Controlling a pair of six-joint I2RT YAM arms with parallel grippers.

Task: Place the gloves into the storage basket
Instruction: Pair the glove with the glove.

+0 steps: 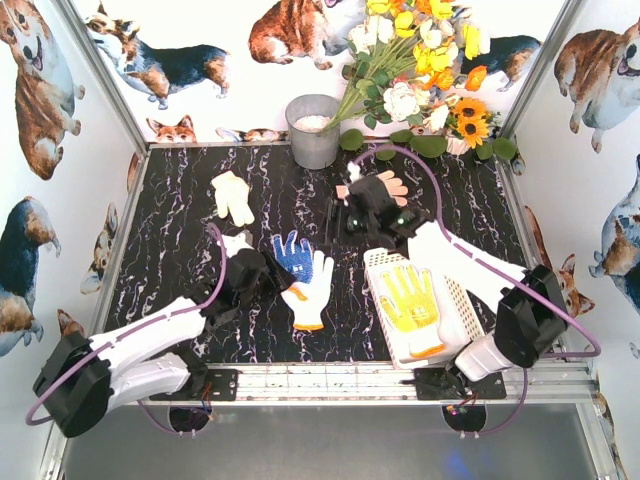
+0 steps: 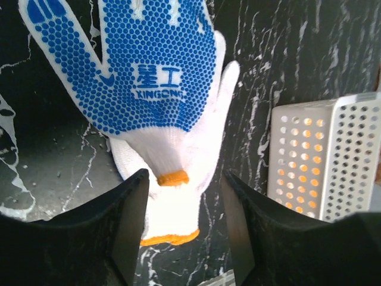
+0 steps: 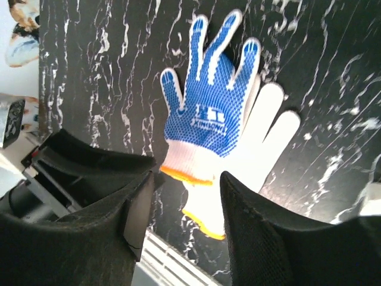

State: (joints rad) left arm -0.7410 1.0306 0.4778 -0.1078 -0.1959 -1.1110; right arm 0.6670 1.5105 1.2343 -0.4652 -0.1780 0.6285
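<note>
A blue-dotted glove (image 1: 294, 257) lies on top of a plain white glove (image 1: 312, 290), both with orange cuffs, at the table's middle. My left gripper (image 1: 262, 275) is open just left of them. In the left wrist view its jaws (image 2: 186, 179) stand either side of the cuffs (image 2: 172, 177), not touching. My right gripper (image 1: 365, 215) is open and empty, above the table behind the basket. Its wrist view (image 3: 189, 179) looks down on the same pair (image 3: 208, 119). The white storage basket (image 1: 462, 305) holds a yellow-palmed glove (image 1: 410, 300). A cream glove (image 1: 232, 195) lies at the back left.
A grey metal bucket (image 1: 314, 132) and a bunch of flowers (image 1: 420, 60) stand at the back. A pale pinkish glove lies behind my right gripper. A white piece (image 1: 237, 243) shows beside my left arm. The basket's wall (image 2: 324, 161) stands right of the left gripper.
</note>
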